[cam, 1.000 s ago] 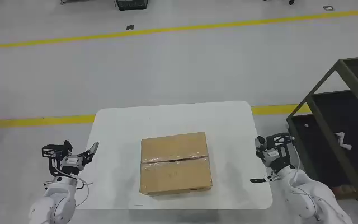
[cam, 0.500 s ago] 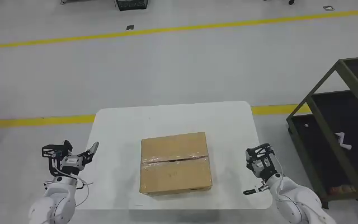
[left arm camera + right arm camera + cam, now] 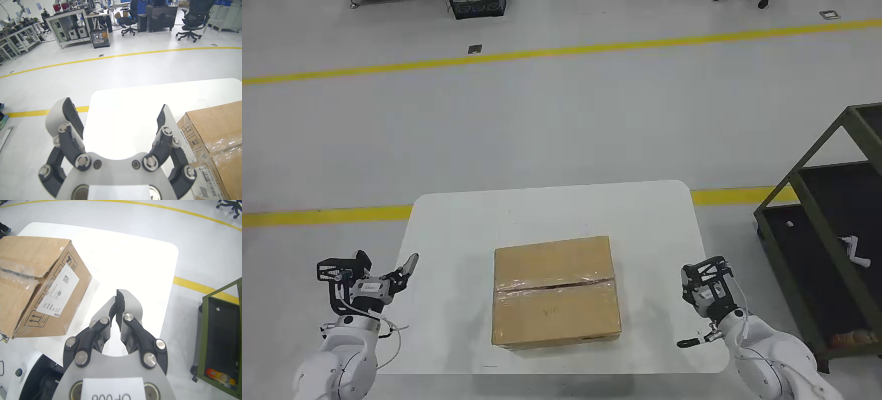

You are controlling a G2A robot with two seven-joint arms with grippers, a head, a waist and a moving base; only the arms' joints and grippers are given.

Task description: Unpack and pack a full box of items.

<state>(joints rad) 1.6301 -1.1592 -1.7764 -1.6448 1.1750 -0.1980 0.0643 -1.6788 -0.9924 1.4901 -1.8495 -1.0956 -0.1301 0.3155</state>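
A brown cardboard box (image 3: pixel 555 290) lies in the middle of the white table (image 3: pixel 542 215), its top flaps closed under wrinkled clear tape. My left gripper (image 3: pixel 388 266) hovers off the table's left edge, level with the box. In the left wrist view that gripper (image 3: pixel 116 109) is open with nothing between its fingers, and the box (image 3: pixel 213 132) sits apart to one side. My right gripper (image 3: pixel 705 278) is at the table's right edge. The right wrist view shows it (image 3: pixel 119 297) shut on nothing, a short gap from the box's labelled side (image 3: pixel 37 279).
A green metal cart (image 3: pixel 832 230) stands on the floor right of the table; an orange bottle (image 3: pixel 219 375) lies in its lower tray. Bare tabletop rings the box on all sides. A yellow floor line (image 3: pixel 322 215) runs behind the table.
My right arm has shifted left and nearer, from beside the cart to the table's right edge, then held still. The left arm and the box have not moved.
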